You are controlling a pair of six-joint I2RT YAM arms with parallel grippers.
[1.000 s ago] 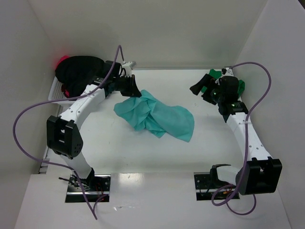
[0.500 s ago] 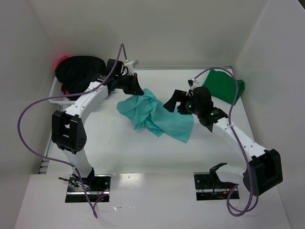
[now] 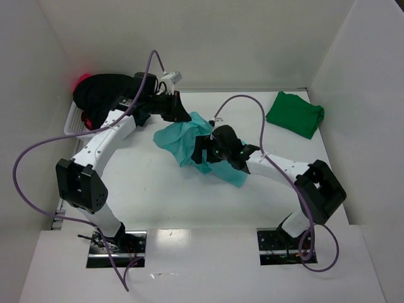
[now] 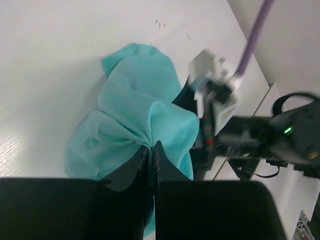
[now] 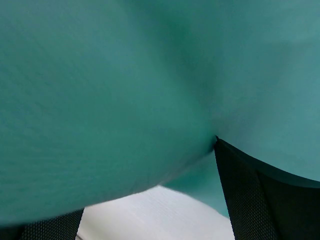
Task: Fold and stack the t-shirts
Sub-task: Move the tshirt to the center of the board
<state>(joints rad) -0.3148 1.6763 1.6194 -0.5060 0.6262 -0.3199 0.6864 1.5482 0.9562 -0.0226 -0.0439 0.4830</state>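
teal t-shirt (image 3: 178,136) crumpled, pinched in left pincer (image 4: 151,146).

A white worktop (image 3: 158,196) with a faint wood grain is boxed in by plain white panels: a back wall (image 3: 208,44), a left wall (image 3: 28,76) and a right wall (image 3: 372,63). A white front panel (image 3: 202,271) runs along the near edge and catches a soft glare. The light is even and the shadows are weak. A few dark specks (image 4: 160,23) mark the worktop.
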